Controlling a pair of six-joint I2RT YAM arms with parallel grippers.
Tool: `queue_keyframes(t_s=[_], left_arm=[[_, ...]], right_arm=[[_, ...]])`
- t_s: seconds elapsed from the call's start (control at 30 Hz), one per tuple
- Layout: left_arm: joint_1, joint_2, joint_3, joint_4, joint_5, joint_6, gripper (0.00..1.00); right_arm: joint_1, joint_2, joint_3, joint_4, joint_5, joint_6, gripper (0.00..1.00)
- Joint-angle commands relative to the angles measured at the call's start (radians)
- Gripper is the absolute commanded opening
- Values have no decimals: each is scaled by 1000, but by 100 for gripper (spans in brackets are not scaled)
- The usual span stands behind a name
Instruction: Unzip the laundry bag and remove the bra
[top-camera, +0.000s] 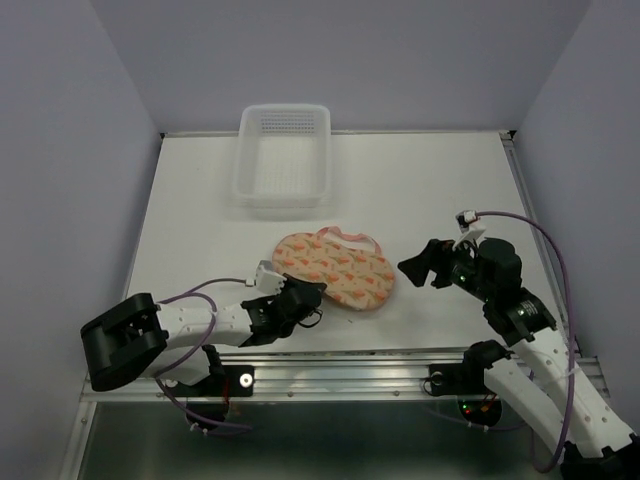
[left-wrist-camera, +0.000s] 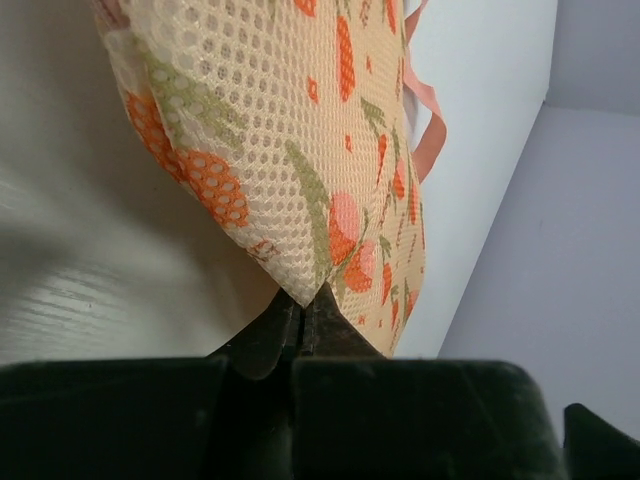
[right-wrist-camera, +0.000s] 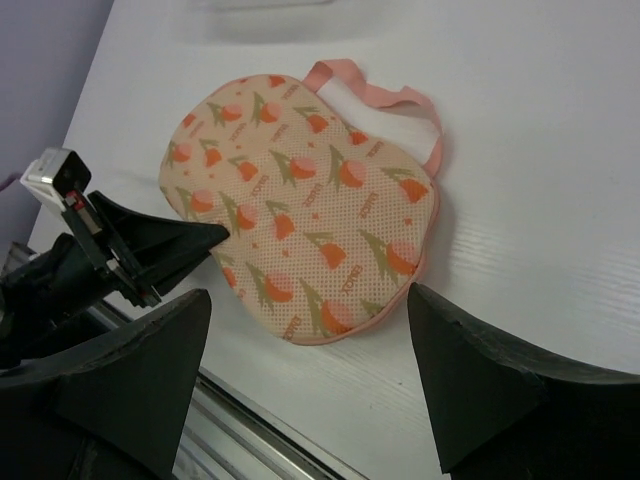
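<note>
Bag (top-camera: 335, 270) lies flat on the tabletop (top-camera: 450, 190). My left pincer (left-wrist-camera: 300, 318) is clamped on bag's near-left edge, mesh pinched. My right pincer (top-camera: 420, 265) hangs open right of bag, not touching. Basket (top-camera: 285, 200) beyond bag, apart.

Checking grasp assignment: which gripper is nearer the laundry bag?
Left. The left gripper is shut on the laundry bag's near edge; the right gripper hangs open, apart, off its right side.
</note>
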Motion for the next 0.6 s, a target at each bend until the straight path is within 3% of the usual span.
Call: queue_keyframes(t_s=[0.0, 0.27, 0.57], left_arm=[[-8, -87, 54, -255, -111, -90, 0], [-8, -106, 186, -520, -182, -173, 0], [-6, -101, 275, -640, -225, -177, 0]], right_arm=[[4, 26, -49, 168, -108, 34, 83], [109, 125, -135, 286, -93, 59, 76], [289, 228, -227, 444, 27, 88, 70]])
